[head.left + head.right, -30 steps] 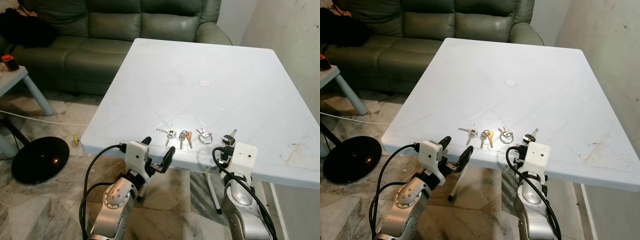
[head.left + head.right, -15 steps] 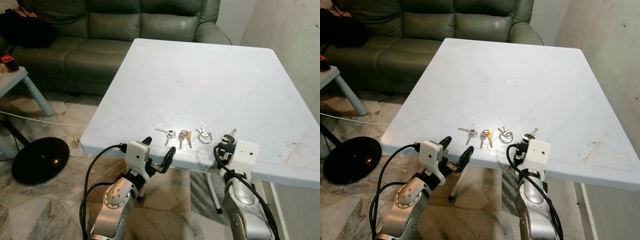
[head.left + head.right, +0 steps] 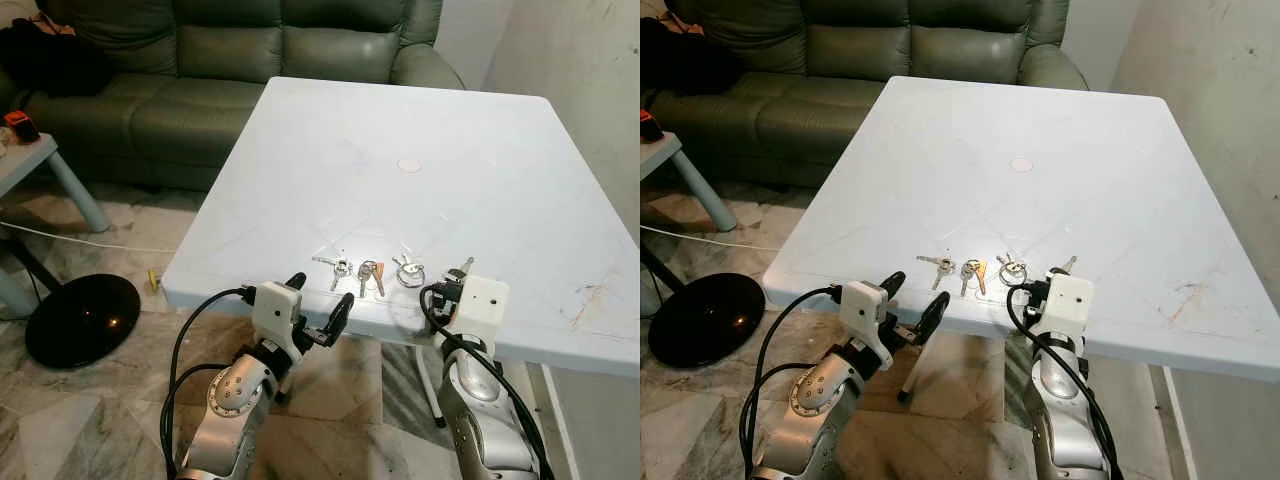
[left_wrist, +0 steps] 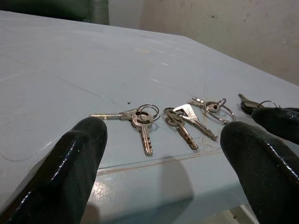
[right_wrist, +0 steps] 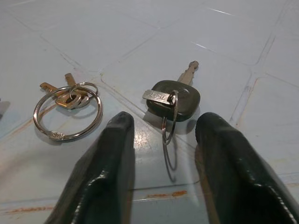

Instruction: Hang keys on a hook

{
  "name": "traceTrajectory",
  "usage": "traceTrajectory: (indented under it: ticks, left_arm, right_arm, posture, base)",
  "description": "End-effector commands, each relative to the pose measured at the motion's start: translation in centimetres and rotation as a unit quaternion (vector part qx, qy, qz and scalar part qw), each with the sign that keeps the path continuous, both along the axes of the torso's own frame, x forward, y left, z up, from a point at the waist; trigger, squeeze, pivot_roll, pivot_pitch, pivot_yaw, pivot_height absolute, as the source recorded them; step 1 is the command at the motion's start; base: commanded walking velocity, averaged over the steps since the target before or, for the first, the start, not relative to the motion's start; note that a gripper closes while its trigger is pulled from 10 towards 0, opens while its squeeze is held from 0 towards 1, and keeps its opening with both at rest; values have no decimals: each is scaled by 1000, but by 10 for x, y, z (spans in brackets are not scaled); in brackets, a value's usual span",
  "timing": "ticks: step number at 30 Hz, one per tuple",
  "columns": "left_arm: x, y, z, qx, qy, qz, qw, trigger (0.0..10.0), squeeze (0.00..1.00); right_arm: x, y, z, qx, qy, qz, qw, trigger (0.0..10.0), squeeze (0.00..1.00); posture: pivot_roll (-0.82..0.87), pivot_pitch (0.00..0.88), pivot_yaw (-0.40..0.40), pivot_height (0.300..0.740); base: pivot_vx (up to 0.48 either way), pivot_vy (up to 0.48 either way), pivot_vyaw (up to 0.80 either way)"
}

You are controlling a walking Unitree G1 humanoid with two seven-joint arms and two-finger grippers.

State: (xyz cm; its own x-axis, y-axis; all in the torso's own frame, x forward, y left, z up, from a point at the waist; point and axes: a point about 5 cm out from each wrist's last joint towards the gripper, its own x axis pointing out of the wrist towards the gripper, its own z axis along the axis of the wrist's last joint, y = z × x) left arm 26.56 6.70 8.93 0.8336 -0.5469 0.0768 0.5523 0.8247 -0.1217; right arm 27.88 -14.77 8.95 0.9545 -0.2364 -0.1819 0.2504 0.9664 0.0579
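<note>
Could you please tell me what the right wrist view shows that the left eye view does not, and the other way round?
The right wrist view alone shows the stamped metal tag on the black-headed key, lying just beyond the open right claw.

The left eye view alone shows the left claw at the white table edge, the two left key bunches, the green sofa.

Both share the black-headed key and the large-ringed bunch.
</note>
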Motion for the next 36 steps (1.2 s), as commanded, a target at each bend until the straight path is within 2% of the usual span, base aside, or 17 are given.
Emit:
traceTrajectory:
  ticks: [1,26,32,36]
  left_arm:
    - [-4,-4,1,-4,1,-3,1000,10000,0]
    - [-5,-4,2,-6,2,1,1000,10000,0]
    - [-1,-3,5,-7,-1,5,1000,10000,0]
    - [7,-2,12,-27,-2,21,999,10000,0]
  right_arm:
    - [-1,6,1,1,-7,-6,1000,0,0]
    - [-4,9,2,0,-18,1,1000,0,0]
    - [-2,10,5,10,-23,2,1000,0,0]
    - [1,10,12,18,-50,5,999,0,0]
  posture:
    - [120,112,-17,740]
    - [121,129,-19,740]
    - [121,129,-19,740]
    - [125,117,-17,740]
  base:
    - [0,0,0]
    - [0,0,0]
    - [0,0,0]
    - [0,0,0]
